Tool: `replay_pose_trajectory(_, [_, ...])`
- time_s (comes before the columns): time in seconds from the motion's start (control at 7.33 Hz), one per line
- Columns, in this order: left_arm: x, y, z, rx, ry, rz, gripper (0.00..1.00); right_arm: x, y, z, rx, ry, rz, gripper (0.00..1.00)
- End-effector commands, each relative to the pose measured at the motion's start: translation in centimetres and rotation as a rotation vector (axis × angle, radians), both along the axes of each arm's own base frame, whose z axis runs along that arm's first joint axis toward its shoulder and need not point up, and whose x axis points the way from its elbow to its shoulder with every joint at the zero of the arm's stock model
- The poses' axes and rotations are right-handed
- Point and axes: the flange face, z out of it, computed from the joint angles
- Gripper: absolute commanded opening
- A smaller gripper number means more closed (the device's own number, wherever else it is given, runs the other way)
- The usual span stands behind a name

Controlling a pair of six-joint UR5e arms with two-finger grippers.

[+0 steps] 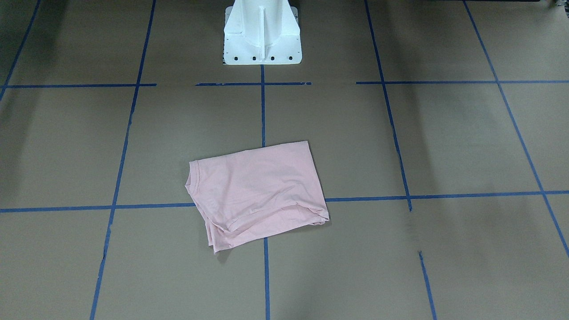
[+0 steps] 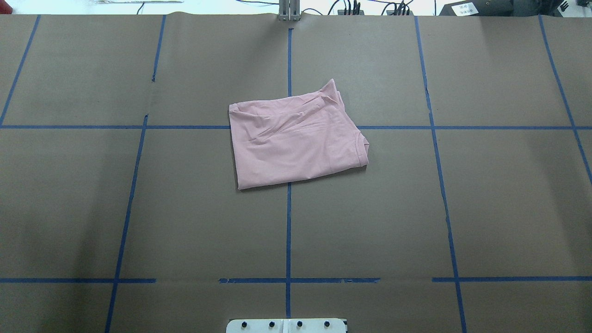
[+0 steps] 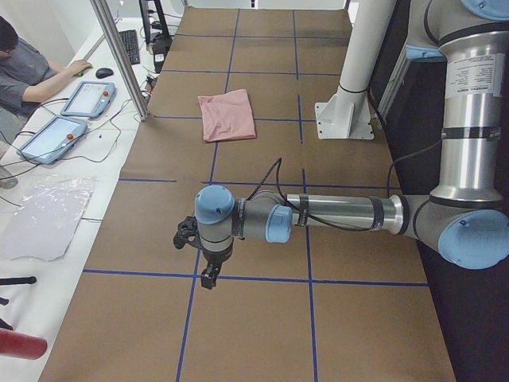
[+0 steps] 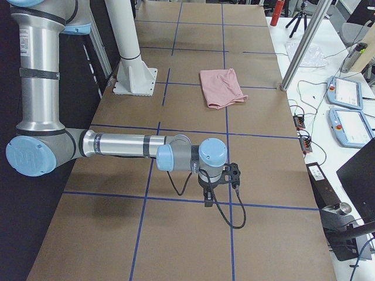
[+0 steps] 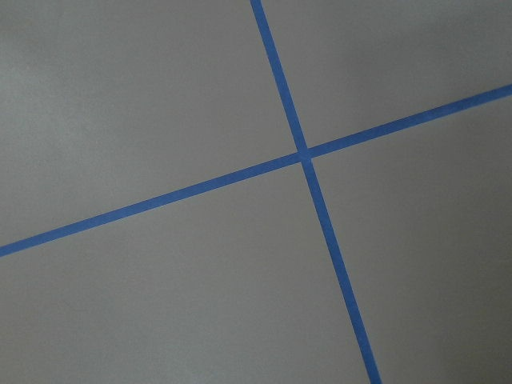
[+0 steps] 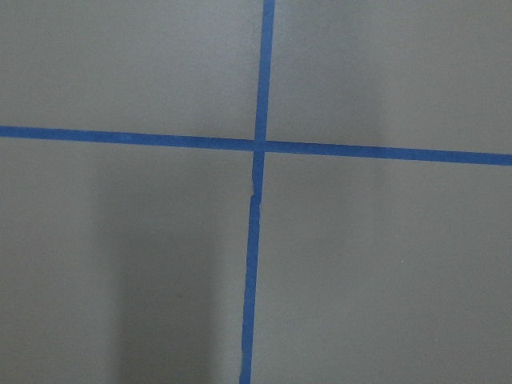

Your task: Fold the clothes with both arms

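The pale pink T-shirt (image 1: 258, 191) lies folded into a rough rectangle near the table's middle, plain side up, collar toward the robot's right (image 2: 296, 141). No print shows. It is small in the side views (image 3: 227, 115) (image 4: 221, 88). My left gripper (image 3: 208, 274) hangs over bare table far to the shirt's left, pointing down; I cannot tell if it is open or shut. My right gripper (image 4: 208, 199) hangs over bare table far to the shirt's right; I cannot tell its state either. Neither gripper touches the shirt. Both wrist views show only brown paper and blue tape.
Brown paper with blue tape grid lines (image 2: 288, 222) covers the table. The white pedestal base (image 1: 261, 33) stands at the robot's side. An operator (image 3: 24, 68) sits at a side desk with tablets (image 3: 87, 97). A metal post (image 4: 304, 44) stands at the far edge.
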Motion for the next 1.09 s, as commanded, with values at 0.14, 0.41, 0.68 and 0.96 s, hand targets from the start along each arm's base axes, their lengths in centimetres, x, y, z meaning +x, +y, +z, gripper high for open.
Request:
replay_pose_trajectory(0.14, [0.06,-0.19,0.21,-0.075,0.009,-0.085,1.00,0.04,-0.21,-0.33,-0.012,0.004,0.026,1.00])
replay_pose_trajectory(0.41, [0.07,-0.31,0.35,-0.134,0.017,-0.151,1.00,0.04,-0.21,-0.33,-0.014,0.004,0.028,1.00])
replay_pose_trajectory(0.68, [0.07,-0.30,0.37,-0.137,0.017,-0.153,1.00,0.02,-0.21,-0.35,-0.017,0.001,0.030,1.00])
replay_pose_trajectory(0.96, [0.07,-0.32,0.27,-0.135,0.017,-0.154,1.00,-0.01,-0.13,-0.31,-0.018,-0.004,0.030,1.00])
